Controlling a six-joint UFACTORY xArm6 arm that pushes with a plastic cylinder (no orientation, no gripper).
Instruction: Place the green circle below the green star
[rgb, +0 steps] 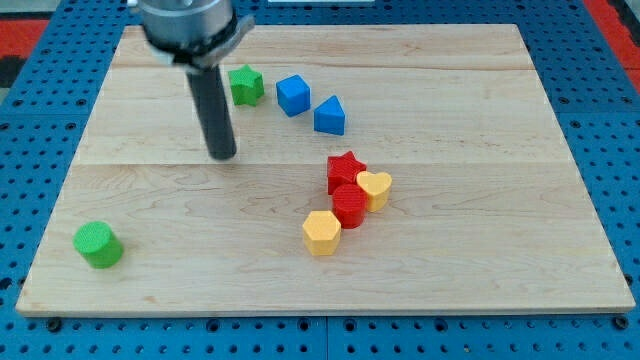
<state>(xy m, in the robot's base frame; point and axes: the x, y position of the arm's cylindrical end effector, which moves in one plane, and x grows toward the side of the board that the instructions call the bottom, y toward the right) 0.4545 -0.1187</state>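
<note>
The green circle (98, 244) lies near the board's bottom left corner. The green star (245, 84) lies near the view's top, left of centre. My tip (223, 154) rests on the board below and slightly left of the green star, well above and to the right of the green circle. It touches no block.
A blue cube (293, 95) and a blue triangle (329, 116) lie right of the green star. A red star (345, 170), red circle (350, 206), yellow heart (375, 188) and yellow hexagon (322, 232) cluster right of centre. The wooden board (500, 270) sits on a blue pegboard.
</note>
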